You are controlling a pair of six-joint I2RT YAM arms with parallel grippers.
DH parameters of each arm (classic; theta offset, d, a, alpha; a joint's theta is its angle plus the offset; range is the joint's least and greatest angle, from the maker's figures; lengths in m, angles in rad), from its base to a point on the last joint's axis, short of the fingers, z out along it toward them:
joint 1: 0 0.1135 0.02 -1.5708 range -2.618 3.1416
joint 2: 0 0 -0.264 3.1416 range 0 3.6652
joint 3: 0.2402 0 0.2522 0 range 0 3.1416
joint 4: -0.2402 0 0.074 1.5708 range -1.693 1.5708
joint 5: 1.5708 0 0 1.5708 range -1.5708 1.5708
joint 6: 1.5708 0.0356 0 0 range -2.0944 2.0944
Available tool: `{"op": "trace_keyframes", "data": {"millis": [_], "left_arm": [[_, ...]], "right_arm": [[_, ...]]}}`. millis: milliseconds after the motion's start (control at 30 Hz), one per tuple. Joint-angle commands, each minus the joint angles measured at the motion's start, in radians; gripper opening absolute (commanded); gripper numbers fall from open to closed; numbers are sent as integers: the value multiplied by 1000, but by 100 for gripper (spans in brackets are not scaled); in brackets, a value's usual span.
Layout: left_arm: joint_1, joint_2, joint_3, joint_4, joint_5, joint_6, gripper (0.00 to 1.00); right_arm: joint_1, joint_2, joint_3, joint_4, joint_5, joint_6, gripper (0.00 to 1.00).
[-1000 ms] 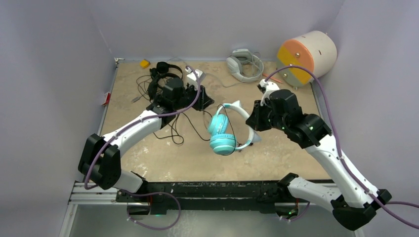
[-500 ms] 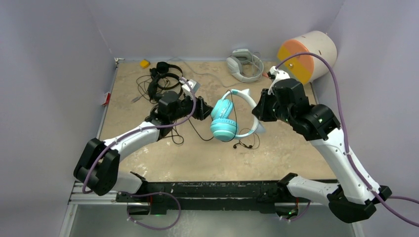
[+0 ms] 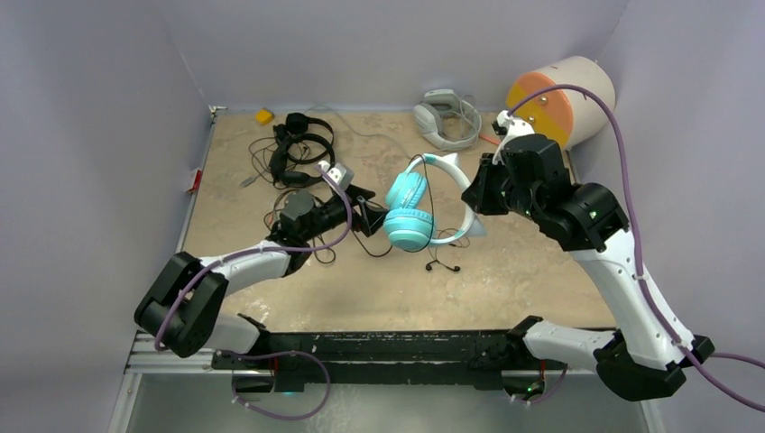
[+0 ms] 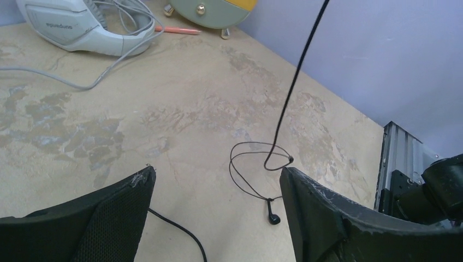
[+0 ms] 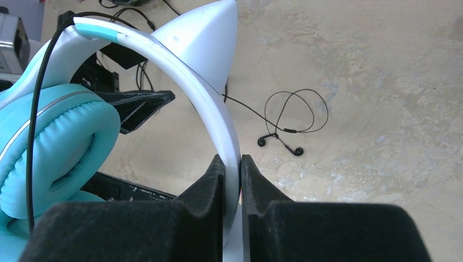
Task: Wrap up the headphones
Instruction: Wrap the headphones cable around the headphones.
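Top external view: the right end effector (image 3: pixel 476 191) holds the teal headphones (image 3: pixel 409 213) lifted above the middle of the table (image 3: pixel 361 293), ear cups hanging to its left. The right wrist view shows both fingers (image 5: pixel 210 180) pressed flat on either side of the white cat-ear band (image 5: pixel 215 117), just below one pointed ear. A thin black cord (image 5: pixel 34 125) runs over the top of the band and down across the teal ear cup (image 5: pixel 60 147). In the left wrist view the cord hangs down to a loose loop on the table, ending in small earbuds (image 4: pixel 273 218).

The left end effector (image 3: pixel 365 209) is raised well above the table, just beside the ear cups on their left. Its jaws are spread wide with nothing between them.

Two black headphones (image 3: pixel 298 144) lie tangled with their cords at the far left of the table. A grey headset (image 3: pixel 442 117) rests near the far edge, beside a cream cylinder with an orange face (image 3: pixel 559 99).
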Motion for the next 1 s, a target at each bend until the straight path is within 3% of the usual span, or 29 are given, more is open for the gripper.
{"op": "trace_keyframes", "data": {"millis": [0,367,700,867,900,967], "left_arm": [[-13,54,24,137,56,-15,83],[-128,193,130,184,30,32,81],[-135,312,206,224,-143,-25,75],[-135,355,234,258,-153,-30,41],[-135,361,242,252,-151,-27,31],[-135,372,257,229,-147,-13,0]], "right_arm": [[0,-10,70,37,6,32,0],[0,13,109,29,9,37,0],[0,13,131,25,3,42,0],[0,13,143,19,4,44,0],[0,13,143,16,8,45,0],[1,11,143,8,22,53,0]]}}
